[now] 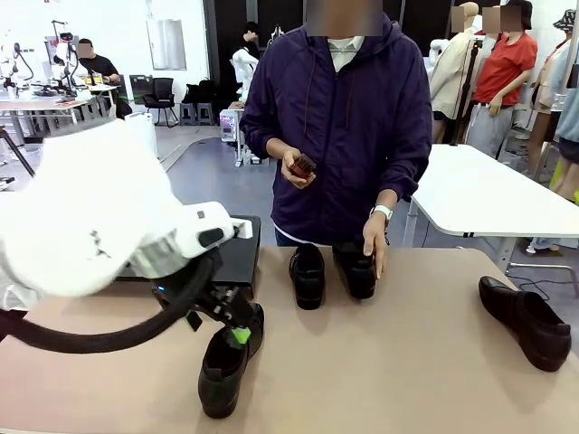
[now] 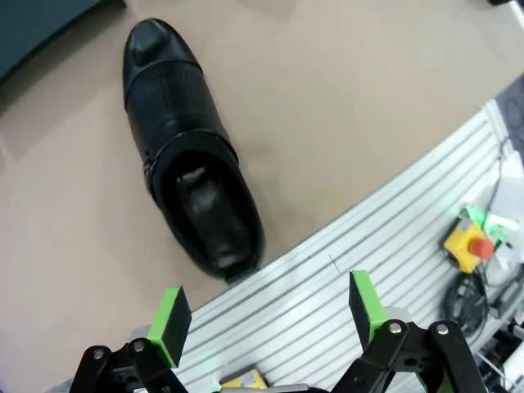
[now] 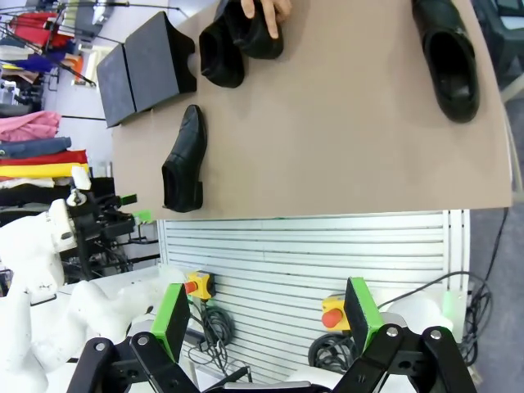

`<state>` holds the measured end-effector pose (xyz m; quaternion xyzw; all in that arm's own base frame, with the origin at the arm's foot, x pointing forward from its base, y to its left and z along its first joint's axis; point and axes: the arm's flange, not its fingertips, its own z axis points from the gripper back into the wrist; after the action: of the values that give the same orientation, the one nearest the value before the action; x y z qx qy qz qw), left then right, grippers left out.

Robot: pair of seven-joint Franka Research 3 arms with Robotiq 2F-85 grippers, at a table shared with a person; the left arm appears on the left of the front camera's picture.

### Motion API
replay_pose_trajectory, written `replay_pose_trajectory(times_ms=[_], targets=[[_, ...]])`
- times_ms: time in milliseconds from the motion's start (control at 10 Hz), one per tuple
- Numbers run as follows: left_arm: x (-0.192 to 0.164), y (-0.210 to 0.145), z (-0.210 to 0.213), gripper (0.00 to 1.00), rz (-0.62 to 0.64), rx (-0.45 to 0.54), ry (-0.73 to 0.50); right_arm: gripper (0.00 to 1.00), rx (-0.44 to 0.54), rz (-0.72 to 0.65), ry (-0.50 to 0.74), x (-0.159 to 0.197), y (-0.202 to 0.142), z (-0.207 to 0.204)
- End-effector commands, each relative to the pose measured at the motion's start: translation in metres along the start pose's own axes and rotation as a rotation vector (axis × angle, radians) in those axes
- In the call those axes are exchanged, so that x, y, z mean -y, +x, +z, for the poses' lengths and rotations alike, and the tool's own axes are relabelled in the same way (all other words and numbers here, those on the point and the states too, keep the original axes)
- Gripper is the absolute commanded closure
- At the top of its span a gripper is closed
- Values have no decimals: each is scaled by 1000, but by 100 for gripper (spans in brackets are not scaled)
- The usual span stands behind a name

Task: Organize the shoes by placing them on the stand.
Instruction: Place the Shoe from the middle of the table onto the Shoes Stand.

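The stand (image 3: 147, 70) sits at the desk's (image 1: 407, 380) far left, both tops bare. In front of it one shoe (image 2: 192, 196) lies with its long axis running near to far, toe toward the stand, heel right at the near edge beside the ribbed rail (image 2: 344, 295). The left gripper (image 2: 266, 304) hovers over it, jaws wide apart and empty. Broad bare desk follows. At the far middle two shoes (image 1: 308, 276) stand side by side, heels toward the robot, the person's hand (image 1: 374, 237) resting on the right one. The fourth shoe (image 1: 526, 321) lies aslant near the right edge, heel toward the near right corner. The right gripper (image 3: 266, 315) hangs back from the desk, spread open, empty.
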<state>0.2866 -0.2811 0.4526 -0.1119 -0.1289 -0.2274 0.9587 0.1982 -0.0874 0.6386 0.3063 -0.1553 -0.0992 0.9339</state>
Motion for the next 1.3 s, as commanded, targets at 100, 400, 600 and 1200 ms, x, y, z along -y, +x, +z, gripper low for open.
replay_pose_trajectory(times_ms=[100,400,600,1200], targets=[[12,30,-46,0,7,-53,83,0,-2,9,22,-3,1,3],[0,35,-83,0,23,-64,92,0,-2,9,22,-3,1,3],[-2,33,-103,0,30,-118,63,0,-2,9,22,-3,1,3],[0,37,-136,100,17,-164,79,0,-2,9,22,-3,1,3]])
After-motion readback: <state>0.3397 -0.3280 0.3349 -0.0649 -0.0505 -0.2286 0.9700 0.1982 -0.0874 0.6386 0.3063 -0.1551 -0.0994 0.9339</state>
